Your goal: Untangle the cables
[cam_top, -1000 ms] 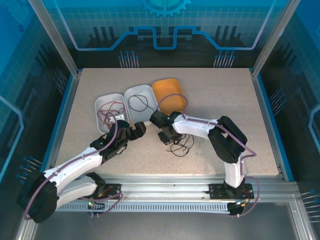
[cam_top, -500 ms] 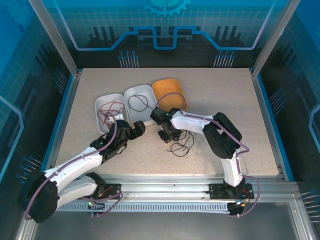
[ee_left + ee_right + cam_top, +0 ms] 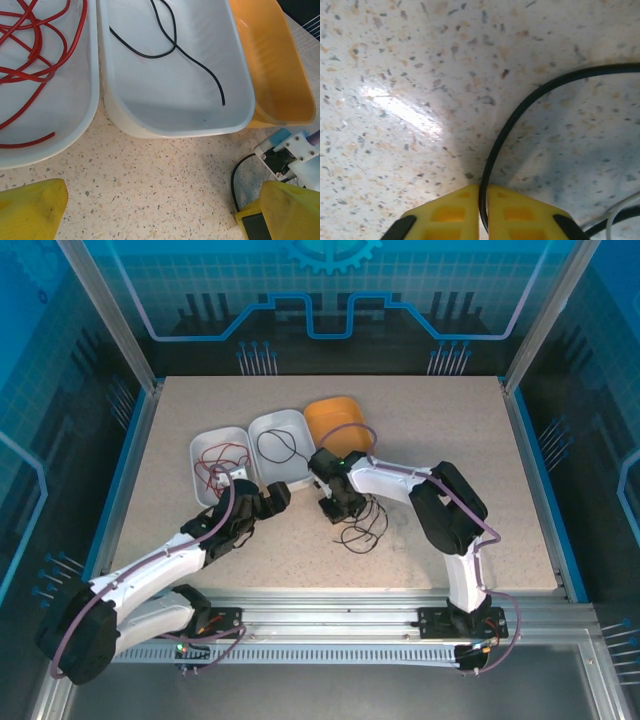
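1. Top external: about half sorted, judging by the trays. Red cable in the left white tray, black cable in the middle tray. Dark tangle left on the table, touching the right gripper.
2. Left wrist: left gripper spread wide, holding nothing, near both trays' rims.
3. Right wrist: right gripper pinched together on one black strand curving away across the table.

You're looking down on a speckled beige worktop with blue trim along its sides. Translucent blue panels printed with a grid close it in far, left and right, framed by aluminium posts. A slotted aluminium rail runs along the near edge. Overhead light leaves a bright glare patch on the worktop.
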Motion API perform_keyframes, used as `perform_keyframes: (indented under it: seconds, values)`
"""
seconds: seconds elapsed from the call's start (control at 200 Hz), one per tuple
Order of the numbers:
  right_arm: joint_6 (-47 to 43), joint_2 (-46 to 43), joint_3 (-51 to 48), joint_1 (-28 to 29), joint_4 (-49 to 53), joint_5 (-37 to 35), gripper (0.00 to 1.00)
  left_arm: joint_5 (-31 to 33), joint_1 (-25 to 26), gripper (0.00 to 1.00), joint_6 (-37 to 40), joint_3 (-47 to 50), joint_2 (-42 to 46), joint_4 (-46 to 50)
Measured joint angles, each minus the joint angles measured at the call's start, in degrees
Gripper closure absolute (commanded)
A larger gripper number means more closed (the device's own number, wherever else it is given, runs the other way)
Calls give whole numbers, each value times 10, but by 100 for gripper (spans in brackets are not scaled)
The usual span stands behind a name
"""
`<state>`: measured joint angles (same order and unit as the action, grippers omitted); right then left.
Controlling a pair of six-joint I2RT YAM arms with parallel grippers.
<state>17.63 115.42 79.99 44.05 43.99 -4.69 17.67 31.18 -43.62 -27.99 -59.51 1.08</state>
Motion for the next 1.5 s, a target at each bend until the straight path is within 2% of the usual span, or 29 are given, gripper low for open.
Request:
perform_keyframes:
  seconds: [0.13,0.425,0.6,0.785,0.865,1.116,1.301,1.501]
  values:
    - [-3,-2,1,13,1,-25,100,-2,-1,1,0,0,-7,-1]
    - [-3,-44,1,39,10,-56,100,-20,-3,1,3,0,-9,-12]
    - [3,-106,2,39,10,-56,100,-90,-3,1,37,2,-22,-88]
    - [22,-114,-1,34,10,-53,100,-177,14,1,61,19,-57,-207]
    - [32,-125,-11,29,21,-54,100,-191,22,1,64,20,-82,-243]
    - [66,-198,-52,14,34,-57,100,-234,49,10,61,20,-144,-373]
    - [83,-276,-58,12,11,-54,100,-279,73,23,66,20,-193,-411]
    - [94,-323,-69,12,4,-56,100,-291,78,33,65,20,-220,-451]
